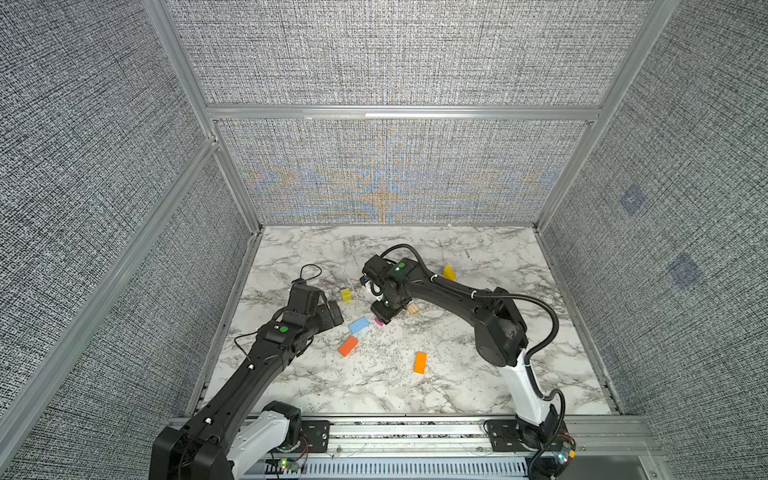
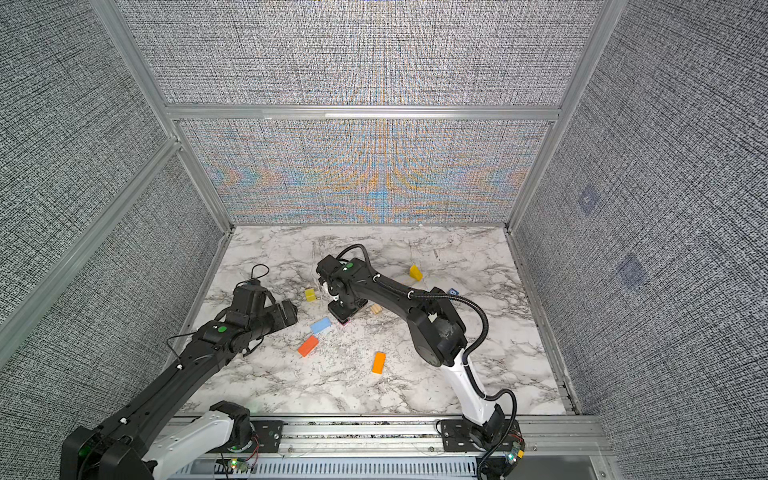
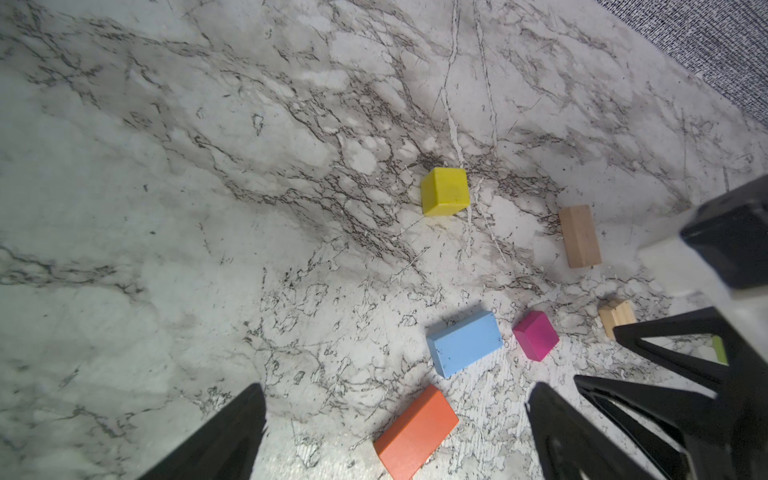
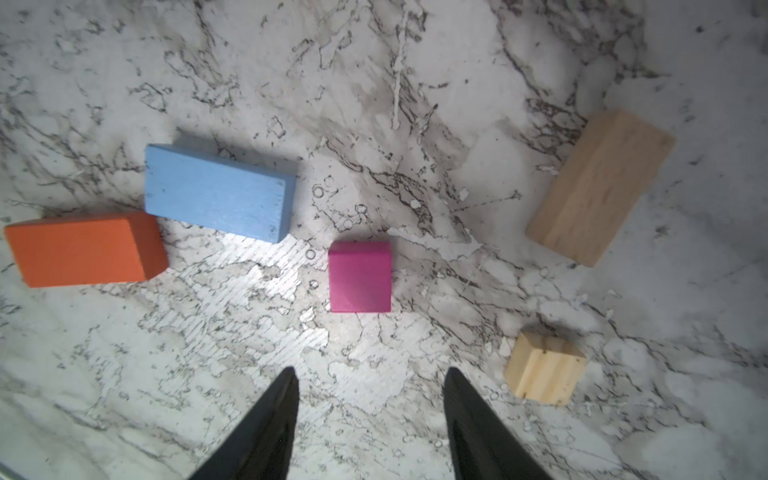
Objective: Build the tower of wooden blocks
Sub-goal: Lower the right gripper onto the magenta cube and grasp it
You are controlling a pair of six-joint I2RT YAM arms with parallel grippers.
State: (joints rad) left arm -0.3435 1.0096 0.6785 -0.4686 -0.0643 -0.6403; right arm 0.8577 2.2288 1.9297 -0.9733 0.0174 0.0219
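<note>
Magenta block (image 4: 360,276) — mid-worktop (image 4: 415,62), just right of the light blue bar (image 4: 218,193), under and ahead of my right pincer (image 4: 372,372) | faces square to its fingers, gap wider than the block | right pincer part-open, empty | left pincer (image 3: 395,390) spread wide, empty, farther off to the left

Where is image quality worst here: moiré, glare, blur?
Both top views: rainbow moiré on the back wall panel. Right wrist view: glare on the marble table beside the magenta block; fingers of the right tool soft. Left wrist view: yellow cube crisp, lighting even.
</note>
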